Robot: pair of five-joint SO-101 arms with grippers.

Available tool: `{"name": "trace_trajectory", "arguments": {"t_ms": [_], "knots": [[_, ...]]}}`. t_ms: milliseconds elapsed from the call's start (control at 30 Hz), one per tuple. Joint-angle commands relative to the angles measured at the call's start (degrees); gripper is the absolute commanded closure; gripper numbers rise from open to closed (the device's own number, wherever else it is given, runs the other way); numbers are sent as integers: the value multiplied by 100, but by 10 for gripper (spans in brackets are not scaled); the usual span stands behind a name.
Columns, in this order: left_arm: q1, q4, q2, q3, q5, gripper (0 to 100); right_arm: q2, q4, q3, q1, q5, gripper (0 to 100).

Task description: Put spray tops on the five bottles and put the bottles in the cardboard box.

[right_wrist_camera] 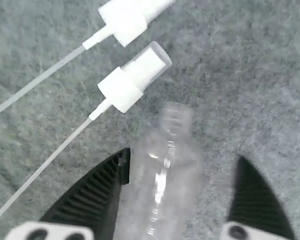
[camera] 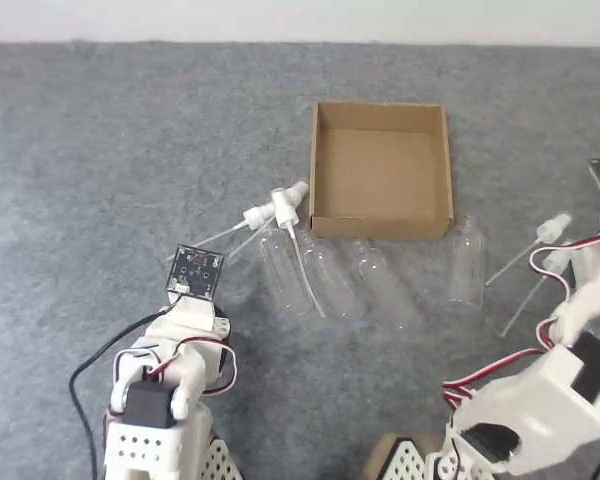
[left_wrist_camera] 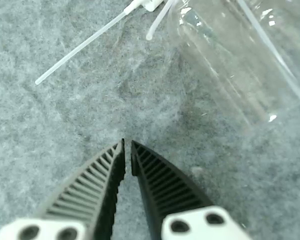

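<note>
Bottle (right_wrist_camera: 165,175), cut off, within right hand (right_wrist_camera: 181,156)

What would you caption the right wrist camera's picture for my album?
Right end effector open around a capless clear bottle lying on grey carpet, two white spray tops beside its neck.

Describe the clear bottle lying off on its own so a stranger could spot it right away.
Find the open cardboard box on the grey carpet. Just off its near right corner lies one clear bottle. Unlike the three bottles bunched together before the box's left half, it lies alone, bare carpet on its left and a spray top's tube tip close by its right side.
</note>
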Motion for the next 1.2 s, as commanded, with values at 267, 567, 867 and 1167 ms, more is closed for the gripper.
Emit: {"name": "trace_trajectory", "arguments": {"t_ms": [267, 567, 867, 1167], "knots": [[-879, -695, -123, -180, -1055, 985, -541, 338, -299, 295, 440, 666], [-2901, -2743, -97, -321, -1829, 984, -1156, 611, -273, 295, 440, 666], [-2769, -1081, 35, -1464, -2145, 919, -1226, 646, -299, 374, 440, 666], [-2180, 220, 3226, -4180, -2242, 908, -1262, 664, -264, 541, 440, 664]]}}
